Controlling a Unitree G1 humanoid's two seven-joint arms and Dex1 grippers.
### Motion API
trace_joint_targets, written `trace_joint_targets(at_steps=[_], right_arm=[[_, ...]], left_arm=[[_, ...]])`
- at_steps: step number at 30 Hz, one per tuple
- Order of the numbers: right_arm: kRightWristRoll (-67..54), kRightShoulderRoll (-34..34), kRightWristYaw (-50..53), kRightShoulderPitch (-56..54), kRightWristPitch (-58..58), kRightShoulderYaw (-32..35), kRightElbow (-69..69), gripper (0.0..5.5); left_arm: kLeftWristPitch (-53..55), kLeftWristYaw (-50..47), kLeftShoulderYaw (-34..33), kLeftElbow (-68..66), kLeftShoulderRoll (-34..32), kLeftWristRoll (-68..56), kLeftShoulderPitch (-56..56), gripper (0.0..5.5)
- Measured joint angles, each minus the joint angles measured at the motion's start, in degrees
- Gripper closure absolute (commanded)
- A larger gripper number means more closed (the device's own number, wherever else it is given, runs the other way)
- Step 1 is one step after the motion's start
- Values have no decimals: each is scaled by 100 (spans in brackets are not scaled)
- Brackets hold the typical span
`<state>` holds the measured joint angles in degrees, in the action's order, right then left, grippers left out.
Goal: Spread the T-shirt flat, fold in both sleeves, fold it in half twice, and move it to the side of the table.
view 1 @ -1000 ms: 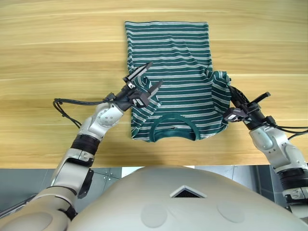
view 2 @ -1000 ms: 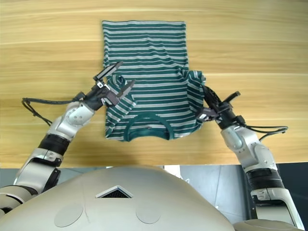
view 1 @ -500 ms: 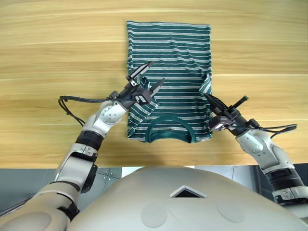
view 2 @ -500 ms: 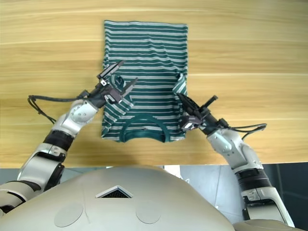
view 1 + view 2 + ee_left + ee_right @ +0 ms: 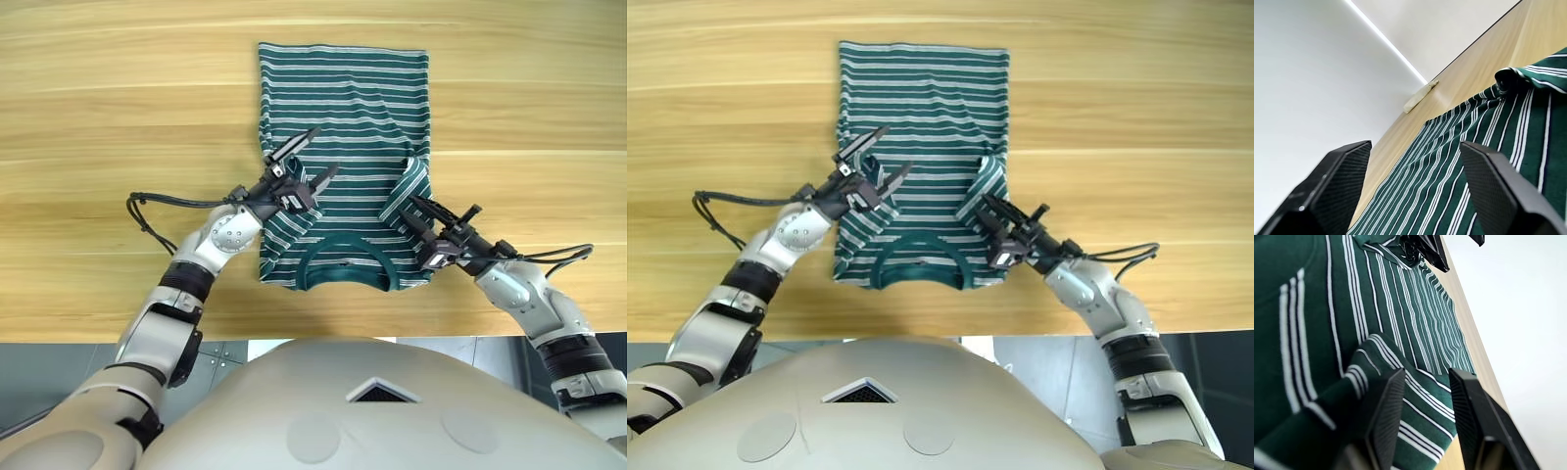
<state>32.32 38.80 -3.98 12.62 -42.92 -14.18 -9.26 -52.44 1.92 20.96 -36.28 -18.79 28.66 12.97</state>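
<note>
Nearest me, the collar (image 5: 348, 257) of the T-shirt (image 5: 343, 108) lies by the table's (image 5: 118, 98) near edge. Just past it, my right gripper (image 5: 419, 211) has swung in from the right side of the shirt. A second ago it held the right sleeve (image 5: 407, 186) out beyond the shirt's side; now that sleeve lies as a slanted strip across the chest. My right fingers (image 5: 1383, 421) stand close together with the striped cloth between them, but they are opening, so I judge I am letting it go.

A little farther out, my left gripper (image 5: 323, 152) hovers over the left sleeve (image 5: 284, 220), which is already turned in. Its fingers (image 5: 1332, 191) are spread wide and hold nothing, and it has barely moved.

So I take the sleeve step as nearly done: finish releasing the right one, then begin the first halving.

Beyond both grippers the body runs flat to the far hem, toward the table's far side.

I count one T-shirt, two sleeves, both folded in, two grippers and one table.
</note>
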Motion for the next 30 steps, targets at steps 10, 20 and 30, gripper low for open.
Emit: trace_joint_targets(at_steps=[10,20,30], right_arm=[[-440,232,-611,-189,-13,-49,-316,294],[-1074,324,-962,-383,-224,-99,-495,294],[-3668,397,-1451,-198,-375,1192,639,294]], left_arm=[[34,145,-118,25,-372,-55,124,213],[98,199,-344,129,-755,-88,148,213],[332,799,-1656,2000,-2342,-1335,-1451,213]])
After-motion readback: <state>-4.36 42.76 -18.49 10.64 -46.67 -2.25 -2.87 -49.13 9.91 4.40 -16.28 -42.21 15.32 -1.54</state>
